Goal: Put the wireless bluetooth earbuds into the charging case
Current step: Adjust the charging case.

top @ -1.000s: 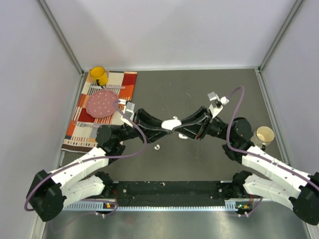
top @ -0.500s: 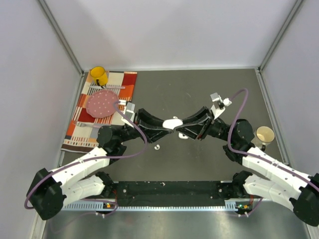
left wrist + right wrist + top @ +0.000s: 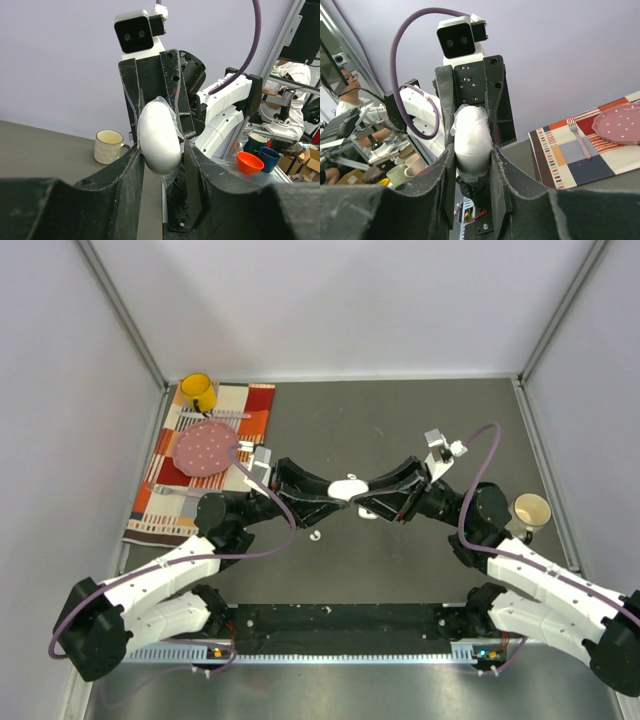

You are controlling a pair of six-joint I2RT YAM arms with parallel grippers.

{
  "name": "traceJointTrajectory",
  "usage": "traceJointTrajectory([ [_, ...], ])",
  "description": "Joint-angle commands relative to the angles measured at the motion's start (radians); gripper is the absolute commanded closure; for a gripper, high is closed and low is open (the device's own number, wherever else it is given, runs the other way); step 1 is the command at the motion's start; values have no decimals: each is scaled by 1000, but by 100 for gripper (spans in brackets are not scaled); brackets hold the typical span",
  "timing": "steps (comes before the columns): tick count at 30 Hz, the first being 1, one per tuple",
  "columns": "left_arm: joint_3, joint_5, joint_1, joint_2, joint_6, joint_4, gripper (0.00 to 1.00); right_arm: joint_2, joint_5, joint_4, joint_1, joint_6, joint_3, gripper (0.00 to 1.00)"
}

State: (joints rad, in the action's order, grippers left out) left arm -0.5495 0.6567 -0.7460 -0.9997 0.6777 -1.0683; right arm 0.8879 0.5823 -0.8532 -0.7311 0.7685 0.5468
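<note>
The white oval charging case (image 3: 347,487) is held above the table's middle, closed, between both grippers. My left gripper (image 3: 335,493) grips its left end and my right gripper (image 3: 361,491) grips its right end. In the left wrist view the case (image 3: 159,135) sits between my left gripper's (image 3: 162,167) black fingers, with the right gripper's fingers clamped on its far end. In the right wrist view the case (image 3: 472,137) is squeezed in my right gripper (image 3: 470,162). One tiny white earbud (image 3: 317,536) lies on the table below the left gripper. Another earbud is in view just under where the two grippers meet.
A striped cloth (image 3: 200,470) at the back left carries a pink dotted plate (image 3: 205,448), a fork and a yellow mug (image 3: 198,392). A cream mug (image 3: 531,511) stands at the right, by the right arm's elbow. Grey walls enclose the table.
The right arm's wrist has shifted slightly to the right. The case stays held between both grippers at the same spot.
</note>
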Motion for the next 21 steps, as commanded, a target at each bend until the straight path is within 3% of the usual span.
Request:
traceJointTrajectory([
  [1,-15,-20,-9,29,-15,-65,58,-17,-36,11,-4,-37,-18,98],
  [7,-15,-20,-9,30,-17,-48,64,-18,-32,5,-4,-44,-19,98],
  [11,-24,-9,-10,15,-15,-48,82,-9,-13,2,-2,-35,-13,96],
  [12,-27,-11,-10,9,-18,-50,93,-6,-9,2,-4,-32,-10,94],
  [13,-26,-11,-12,7,-24,-51,98,-3,-4,2,-4,-29,-8,91],
  [14,-27,-12,-12,7,-30,-48,100,-1,-2,8,-4,-20,-7,79],
  [16,-21,-19,-13,15,-52,-45,100,2,-6,19,-2,-15,-1,65],
  [17,-15,-28,-15,19,-59,-35,100,2,-9,26,-1,-11,4,50],
  [19,-3,-34,-15,39,-101,-18,100,-9,-50,115,-4,15,31,30],
  [21,6,-54,-15,75,-157,34,100,-21,-76,210,-4,26,70,20],
])
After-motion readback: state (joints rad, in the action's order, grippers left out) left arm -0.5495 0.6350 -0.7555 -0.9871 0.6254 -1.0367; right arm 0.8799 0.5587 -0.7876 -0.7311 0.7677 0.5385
